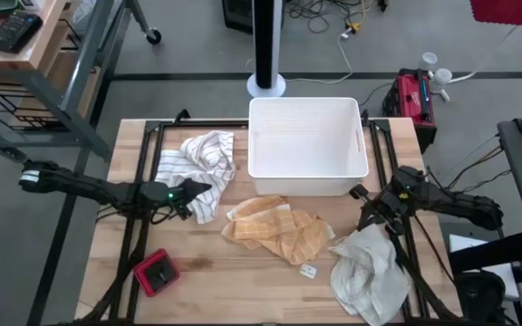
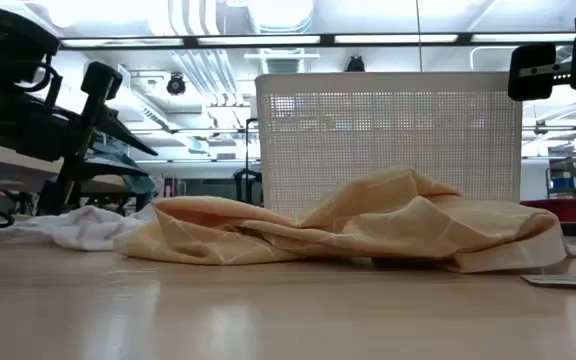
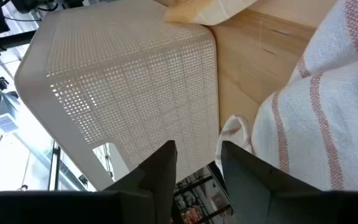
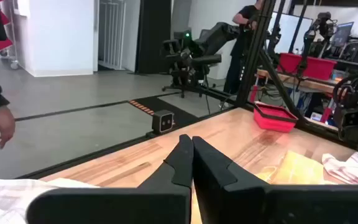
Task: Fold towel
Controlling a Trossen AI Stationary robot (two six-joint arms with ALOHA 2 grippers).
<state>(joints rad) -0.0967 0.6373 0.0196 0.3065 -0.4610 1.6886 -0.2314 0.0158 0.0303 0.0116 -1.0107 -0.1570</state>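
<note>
No fold yet: yellow towel (image 1: 277,232) crumpled at centre of desk (image 1: 207,290). Left gripper (image 1: 191,195), fingers narrowly parted, at striped towel (image 1: 202,161); right gripper (image 1: 367,201) closed, empty

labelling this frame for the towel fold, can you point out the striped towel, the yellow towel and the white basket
striped towel (image 1: 205,161), high view, on the bunched middle of the cloth.
yellow towel (image 1: 279,231), high view, on the crumpled centre of the cloth.
white basket (image 1: 307,177), high view, on its near wall.
</note>
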